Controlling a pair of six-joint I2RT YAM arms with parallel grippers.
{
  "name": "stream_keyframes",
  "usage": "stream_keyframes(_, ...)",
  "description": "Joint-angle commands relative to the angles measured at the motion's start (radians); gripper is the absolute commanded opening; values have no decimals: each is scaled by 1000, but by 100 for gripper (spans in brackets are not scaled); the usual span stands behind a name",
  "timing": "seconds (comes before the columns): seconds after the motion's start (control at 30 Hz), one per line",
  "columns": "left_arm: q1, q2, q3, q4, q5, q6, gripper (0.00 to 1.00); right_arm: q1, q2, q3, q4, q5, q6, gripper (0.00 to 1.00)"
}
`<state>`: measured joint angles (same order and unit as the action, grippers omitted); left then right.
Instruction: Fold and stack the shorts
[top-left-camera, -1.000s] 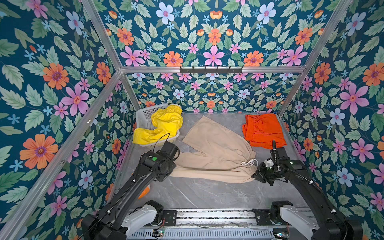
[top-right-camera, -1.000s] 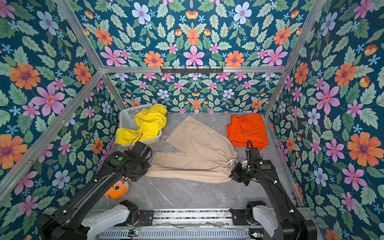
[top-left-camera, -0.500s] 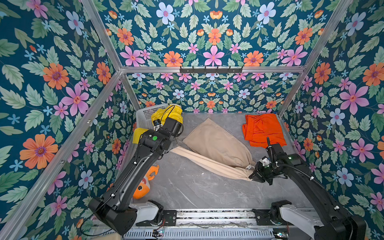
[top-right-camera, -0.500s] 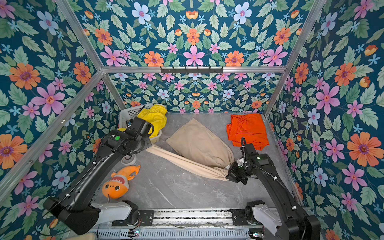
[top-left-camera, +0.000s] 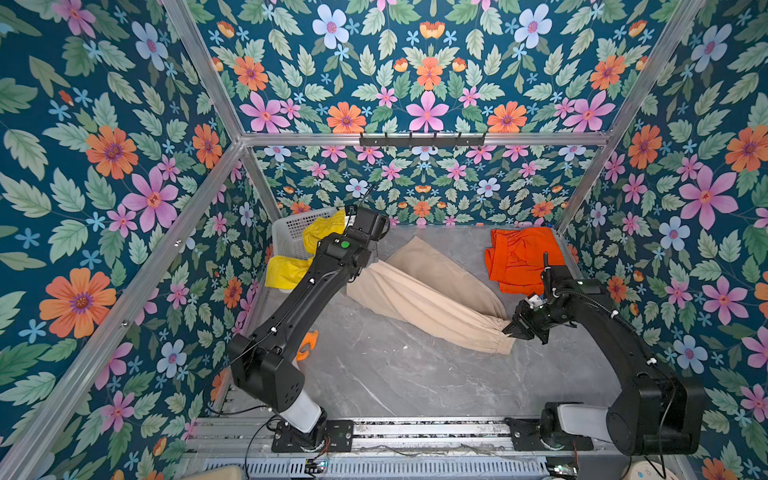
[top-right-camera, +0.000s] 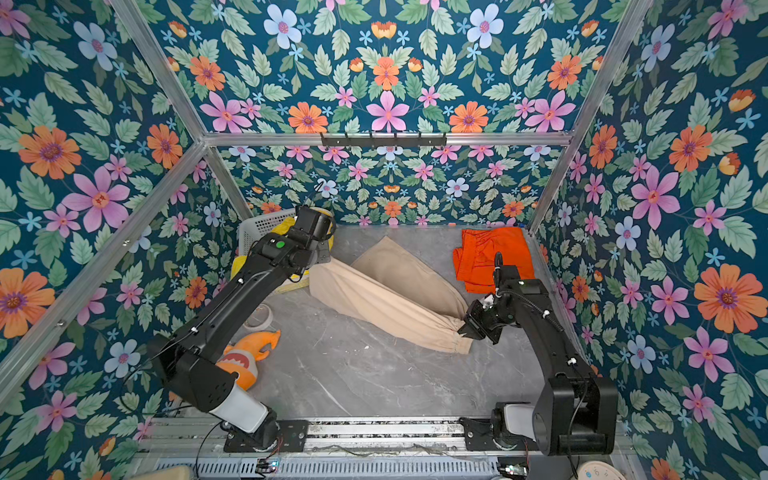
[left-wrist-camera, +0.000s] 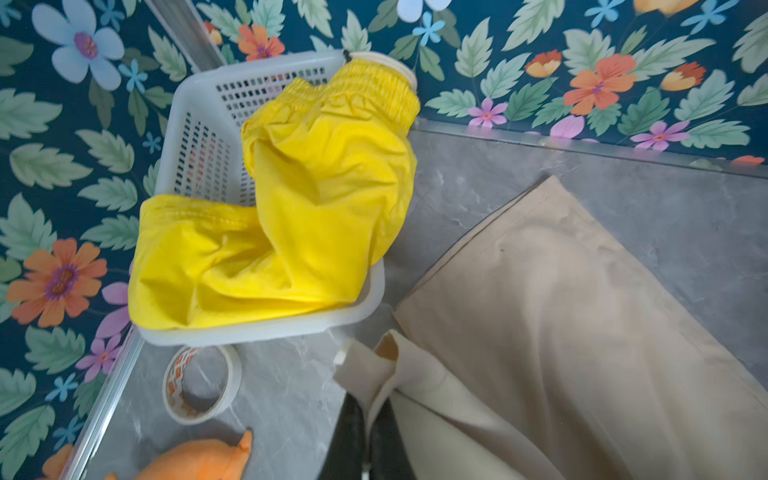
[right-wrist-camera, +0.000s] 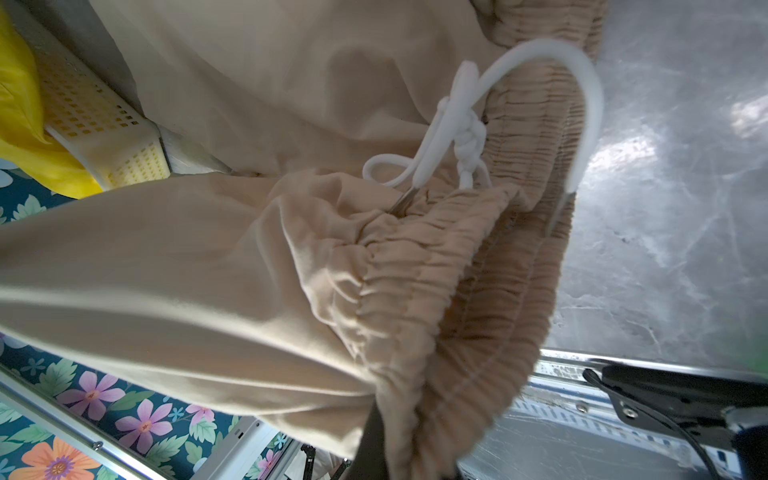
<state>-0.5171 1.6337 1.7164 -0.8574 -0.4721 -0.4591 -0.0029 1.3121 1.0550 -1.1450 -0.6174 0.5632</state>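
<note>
Three shorts are in view: the beige shorts (top-left-camera: 432, 299) lie across the middle of the table (top-left-camera: 395, 374), the orange shorts (top-left-camera: 519, 257) lie folded at the back right, and the yellow shorts (left-wrist-camera: 316, 208) hang over the rim of the one basket (left-wrist-camera: 199, 137) at the back left. There is also one fish (top-right-camera: 245, 357) and one tape (left-wrist-camera: 199, 384), both on the table near the left wall. Of the two arms, the left arm (top-left-camera: 291, 307) reaches far back, with its wrist beside the basket. The left gripper (left-wrist-camera: 368, 419) is pressed together on a hem corner of the beige shorts. The right arm (top-left-camera: 602, 328) bends at the elbow and points leftward and down. The right gripper (top-left-camera: 509, 330) is clamped on the gathered waistband of the beige shorts, just beside the knotted white drawstring (right-wrist-camera: 457, 124), so the cloth runs slantwise between the two grippers. In both top views the left wrist hides its own fingers and covers part of the yellow shorts. In a top view the left arm hides most of the fish (top-left-camera: 307, 345). The right wrist stands in front of one edge of the orange shorts, and in the right wrist view cloth covers nearly all of the fingers.
</note>
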Motion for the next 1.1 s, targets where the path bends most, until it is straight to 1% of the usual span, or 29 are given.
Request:
stream_keyframes(0.0,6,64,74,84,-59,55,0,-11,30,27,-77,58,-54,7)
stream_keyframes(0.17,5,158,115,125,-2,61,0,-44,96,50,-70,36,-87,6)
stream_keyframes(0.37,-3,255,180,172,22,84,0,-88,165,69,-59,24,-126,6)
stream_keyframes(0.57,-4,379,281,175,51,92,0,-111,220,81,-32,10,-131,7)
stream_keyframes(0.7,-6,450,317,192,67,90,0,-119,265,89,-12,4,-135,7)
stream_keyframes(0.93,-19,537,372,256,90,87,0,-144,327,94,25,1,-129,8)
stream_keyframes(1.07,-24,599,430,264,102,77,0,-163,337,93,42,1,-125,9)
